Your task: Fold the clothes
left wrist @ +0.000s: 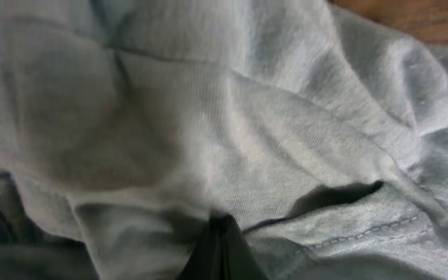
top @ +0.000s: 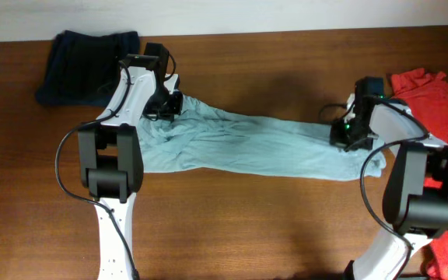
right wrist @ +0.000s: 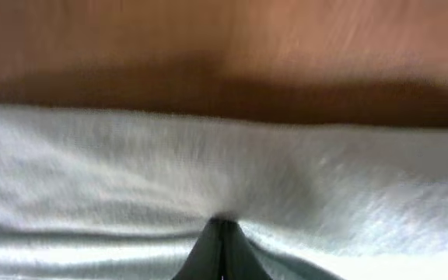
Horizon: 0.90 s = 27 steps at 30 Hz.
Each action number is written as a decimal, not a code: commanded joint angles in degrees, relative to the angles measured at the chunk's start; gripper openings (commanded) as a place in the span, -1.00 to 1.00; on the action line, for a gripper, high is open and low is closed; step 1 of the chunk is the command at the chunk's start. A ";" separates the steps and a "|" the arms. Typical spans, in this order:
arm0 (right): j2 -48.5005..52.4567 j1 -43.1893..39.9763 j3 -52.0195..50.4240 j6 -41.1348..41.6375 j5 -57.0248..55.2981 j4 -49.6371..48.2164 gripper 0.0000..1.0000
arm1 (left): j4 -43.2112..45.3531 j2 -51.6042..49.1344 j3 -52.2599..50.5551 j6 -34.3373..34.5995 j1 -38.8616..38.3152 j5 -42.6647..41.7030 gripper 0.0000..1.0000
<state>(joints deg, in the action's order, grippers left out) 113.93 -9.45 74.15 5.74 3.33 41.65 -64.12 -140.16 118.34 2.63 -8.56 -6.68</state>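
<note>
A light blue shirt [top: 239, 146] lies stretched lengthwise across the middle of the wooden table. My left gripper [top: 168, 104] is shut on its left end; the left wrist view shows the closed fingertips [left wrist: 222, 233] pinching wrinkled blue cloth [left wrist: 208, 132]. My right gripper [top: 345, 132] is shut on the shirt's right end; the right wrist view shows closed fingertips [right wrist: 222, 233] pinching the cloth [right wrist: 208, 171], with bare table beyond.
A dark navy garment [top: 84, 66] lies folded at the back left of the table. A red garment [top: 442, 101] lies at the right edge and runs down under the right arm. A white wall strip borders the far edge.
</note>
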 commanded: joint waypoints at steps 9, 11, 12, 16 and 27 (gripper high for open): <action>2.71 -1.88 1.73 -2.12 -4.00 -8.94 -0.91 | 2.82 -2.14 -0.22 1.25 0.31 0.04 -0.98; 2.71 -1.88 1.75 -2.12 -3.65 -8.94 -0.92 | 2.78 -2.14 -0.22 1.22 0.31 0.07 -0.98; 2.71 -1.88 1.75 -2.12 -2.93 -8.74 -0.92 | 2.80 -2.14 -0.22 1.22 0.31 0.07 -0.98; 2.51 -1.88 2.36 -2.23 2.40 -6.99 -0.92 | 2.82 -2.14 -0.22 1.18 0.31 0.11 -0.98; -2.23 -7.26 12.63 -1.86 0.52 10.01 -0.92 | 2.01 -2.14 -0.22 0.35 0.35 0.74 -0.98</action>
<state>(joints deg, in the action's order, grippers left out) 113.89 -13.08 85.30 3.81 4.99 50.52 -61.73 -140.18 118.34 3.03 -8.56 -6.61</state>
